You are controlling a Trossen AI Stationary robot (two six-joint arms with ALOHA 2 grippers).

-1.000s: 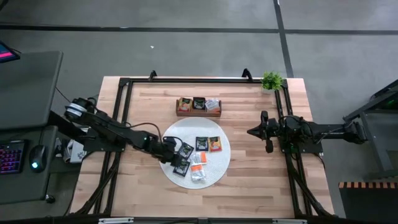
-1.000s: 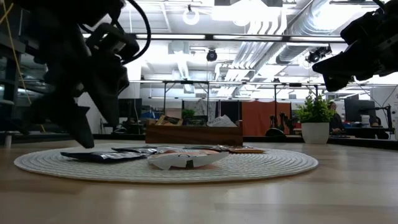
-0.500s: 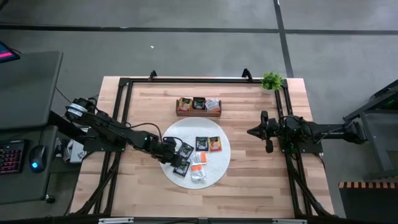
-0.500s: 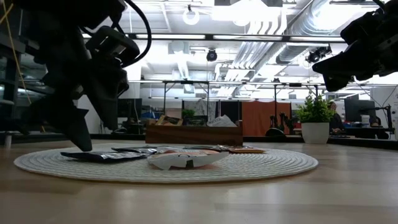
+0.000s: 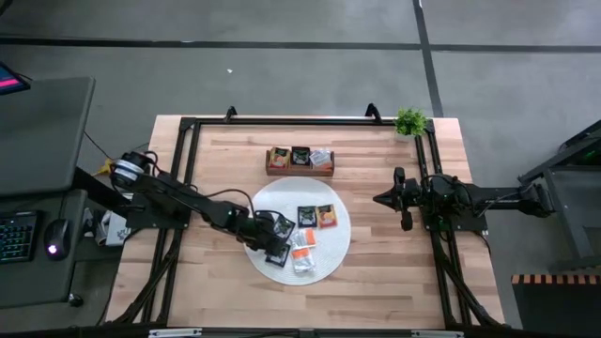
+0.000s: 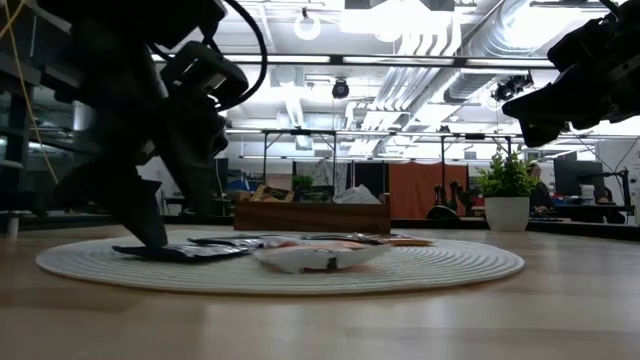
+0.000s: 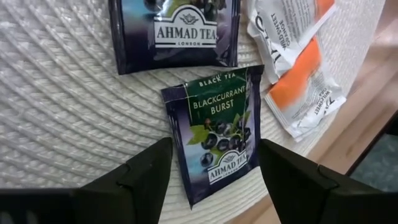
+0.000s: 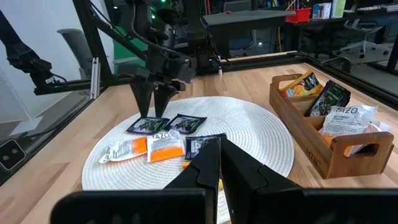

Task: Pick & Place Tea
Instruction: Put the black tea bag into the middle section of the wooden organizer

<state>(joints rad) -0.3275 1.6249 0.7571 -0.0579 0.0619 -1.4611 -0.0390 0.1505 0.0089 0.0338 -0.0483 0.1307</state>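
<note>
A: Where does the blackcurrant sachet (image 7: 216, 134) lie?

B: Flat on the round white mat (image 5: 331, 252), at the mat's edge nearest the left arm's side of the table. The left gripper (image 5: 272, 246) stands right over it, fingers (image 7: 140, 174) spread and unclenched, one on either side of the packet. Nothing is grasped.

A: Is it touching the packet?

B: The left wrist view shows the fingertips flanking it with woven mat visible between. From table height the dark finger tips come down to the mat beside the black packets, but I cannot tell whether they press on it.

A: What else is on the mat?

B: Another black sachet (image 7: 174, 28) just beyond the first, two orange-and-white sachets (image 5: 301, 249) beside them toward the mat's middle, and a black one (image 5: 306, 215) and an orange one (image 5: 326, 216) side by side on the half of the mat nearest the wooden tray (image 5: 300, 160).

A: And the tray?

B: Just off the mat, with sachets standing in its three compartments.

A: The other arm?

B: The right gripper (image 5: 379, 199) waits well off the mat, above bare table, fingers clenched together and empty.
</note>
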